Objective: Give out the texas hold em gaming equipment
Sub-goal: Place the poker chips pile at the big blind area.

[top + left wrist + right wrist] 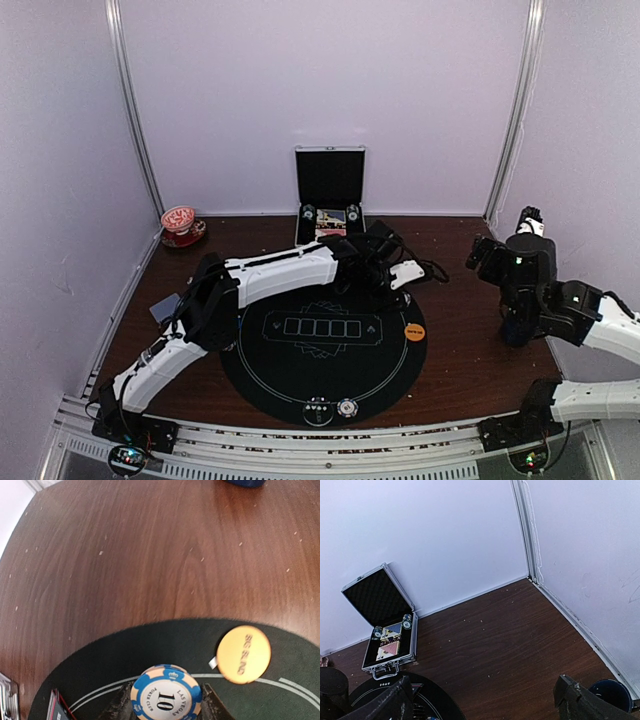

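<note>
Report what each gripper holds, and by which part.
The left gripper holds a blue-and-cream poker chip marked 10. It is pinched across its rim, one finger on each opposite edge. The right gripper is open and holds nothing.

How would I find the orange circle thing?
Look at the big black round mat in the middle of the brown table. On its right edge lies a flat orange disc. It is plain orange with writing, while the chip near it has a striped blue rim.
</note>
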{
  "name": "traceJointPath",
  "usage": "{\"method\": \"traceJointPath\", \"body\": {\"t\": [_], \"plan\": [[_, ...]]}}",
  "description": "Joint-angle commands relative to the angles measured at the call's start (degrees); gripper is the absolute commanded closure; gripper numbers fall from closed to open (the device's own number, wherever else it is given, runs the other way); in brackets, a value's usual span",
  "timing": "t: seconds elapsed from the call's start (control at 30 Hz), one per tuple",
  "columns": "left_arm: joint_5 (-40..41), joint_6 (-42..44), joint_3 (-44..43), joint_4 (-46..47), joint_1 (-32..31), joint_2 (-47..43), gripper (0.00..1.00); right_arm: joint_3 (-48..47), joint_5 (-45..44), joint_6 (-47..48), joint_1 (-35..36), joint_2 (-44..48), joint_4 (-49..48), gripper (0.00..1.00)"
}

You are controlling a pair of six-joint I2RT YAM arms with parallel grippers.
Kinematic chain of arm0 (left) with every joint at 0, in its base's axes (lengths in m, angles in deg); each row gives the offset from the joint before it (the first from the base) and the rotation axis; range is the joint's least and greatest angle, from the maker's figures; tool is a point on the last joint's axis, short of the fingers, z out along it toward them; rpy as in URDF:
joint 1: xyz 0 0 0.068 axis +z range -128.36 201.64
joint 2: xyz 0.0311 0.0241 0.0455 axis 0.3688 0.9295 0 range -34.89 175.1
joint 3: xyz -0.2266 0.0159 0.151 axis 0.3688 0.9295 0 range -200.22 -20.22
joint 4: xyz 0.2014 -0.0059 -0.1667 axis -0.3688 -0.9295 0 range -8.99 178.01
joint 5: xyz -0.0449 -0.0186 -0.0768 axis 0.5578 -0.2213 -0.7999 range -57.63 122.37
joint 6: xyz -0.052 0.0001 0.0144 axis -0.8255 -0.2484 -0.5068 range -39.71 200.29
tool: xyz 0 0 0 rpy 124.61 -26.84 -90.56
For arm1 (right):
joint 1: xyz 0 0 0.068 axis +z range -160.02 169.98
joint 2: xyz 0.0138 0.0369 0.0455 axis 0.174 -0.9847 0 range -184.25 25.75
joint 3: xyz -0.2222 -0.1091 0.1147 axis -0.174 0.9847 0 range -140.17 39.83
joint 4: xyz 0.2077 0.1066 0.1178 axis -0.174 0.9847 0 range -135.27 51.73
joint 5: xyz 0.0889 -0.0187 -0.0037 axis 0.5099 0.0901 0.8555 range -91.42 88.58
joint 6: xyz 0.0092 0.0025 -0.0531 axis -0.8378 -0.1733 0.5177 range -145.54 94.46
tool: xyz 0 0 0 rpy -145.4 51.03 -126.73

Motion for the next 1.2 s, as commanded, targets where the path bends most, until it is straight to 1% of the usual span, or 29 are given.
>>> {"method": "traceJointPath", "body": {"t": [0.0,0.17,0.4,0.83,0.93,1.17], "plan": [[-1.2,-1.1,-5.7,3.5,-1.8,2.9,0.62,0.9,0.4,-0.3,-0.3,1.5,1.3,0.0],[-1.0,-1.5,-10.1,4.1,-2.5,6.6,0.62,1.1,1.1,0.0,-0.3,2.1,0.8,0.0],[1.6,-0.7,-12.1,4.9,-3.0,9.3,0.62,1.6,2.3,0.3,-0.3,2.4,-0.2,0.01],[5.4,1.7,-11.9,5.0,-3.8,10.4,0.61,2.0,3.3,0.6,-0.3,2.2,-1.1,0.01],[6.0,1.9,-11.7,4.8,-3.9,10.3,0.58,2.0,3.4,0.7,-0.3,2.3,-1.3,0.01],[6.2,2.3,-10.6,4.8,-3.9,9.2,0.46,2.1,3.4,0.8,-0.3,2.5,-1.3,0.01]]}}
